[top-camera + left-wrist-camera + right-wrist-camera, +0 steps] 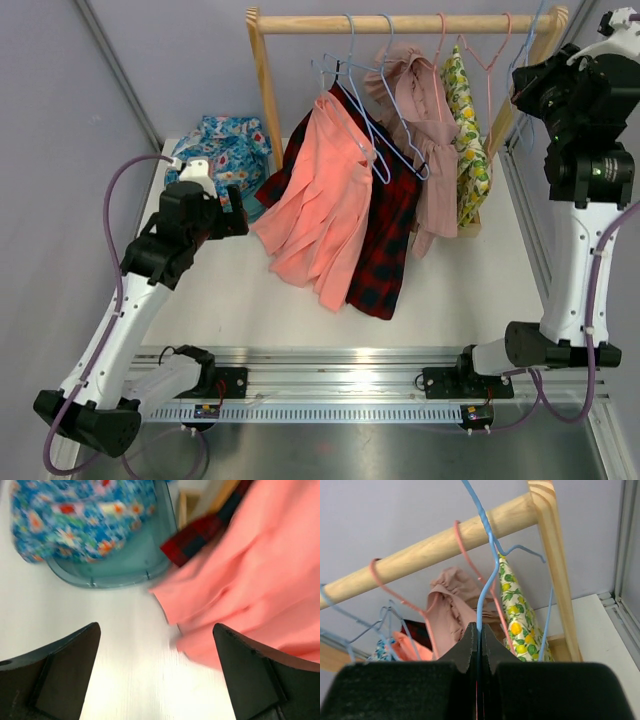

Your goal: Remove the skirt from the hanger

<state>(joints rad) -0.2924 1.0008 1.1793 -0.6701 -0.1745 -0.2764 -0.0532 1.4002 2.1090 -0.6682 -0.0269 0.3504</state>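
A salmon skirt [320, 205] hangs tilted on a blue wire hanger [368, 130] from the wooden rail [400, 22], its hem near the table. My left gripper [235, 215] is open and empty just left of the hem. In the left wrist view the skirt [260, 570] lies by the right finger [260, 675], and the gripper [156, 630] has bare table between its jaws. My right gripper [522, 88] is up at the rail's right end. In the right wrist view it [479, 630] is shut on another blue hanger's wire [487, 555].
A red plaid garment [390, 240], a pink ruffled one [425, 120] and a lemon-print one [467, 140] hang on the same rail. A teal bin [125, 565] with blue floral cloth [225, 145] sits at the back left. The rack's wooden posts [265, 90] stand on the table.
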